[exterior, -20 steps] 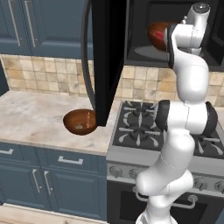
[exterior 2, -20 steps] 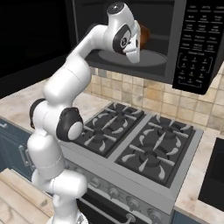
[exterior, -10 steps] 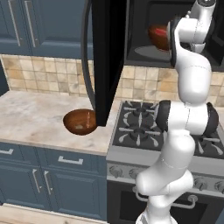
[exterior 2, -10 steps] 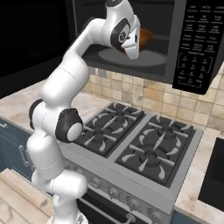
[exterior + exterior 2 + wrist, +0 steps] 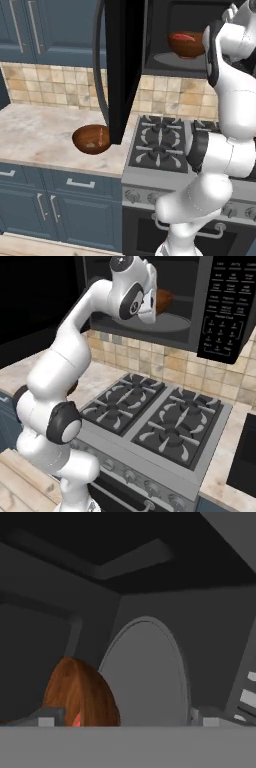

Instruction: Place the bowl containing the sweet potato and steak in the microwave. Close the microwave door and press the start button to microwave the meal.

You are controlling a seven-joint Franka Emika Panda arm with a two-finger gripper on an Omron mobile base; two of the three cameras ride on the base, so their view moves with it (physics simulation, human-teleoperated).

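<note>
Overhead, the microwave (image 5: 150, 301) sits above the stove (image 5: 160, 426), its cavity exposed and its door (image 5: 122, 65) swung wide out over the worktop (image 5: 35, 132). Inside, the wooden bowl (image 5: 186, 44) rests on the round turntable plate (image 5: 145, 677), with the red steak (image 5: 184, 36) showing over its rim; the sweet potato cannot be made out. So, as far as can be judged, the placing step looks done. Closing the door and pressing the start button on the control panel (image 5: 225, 306) at the right are still to come.

A second, empty wooden bowl (image 5: 92, 138) stands on the worktop just beside the open door's lower edge.

The white arm rises from in front of the stove and reaches up, wrist bent toward the cavity mouth. The gripper (image 5: 125, 719) is spread wide and holds nothing. In the hand view one fingertip (image 5: 47, 719) sits just beside the bowl; whether they touch cannot be told.
</note>
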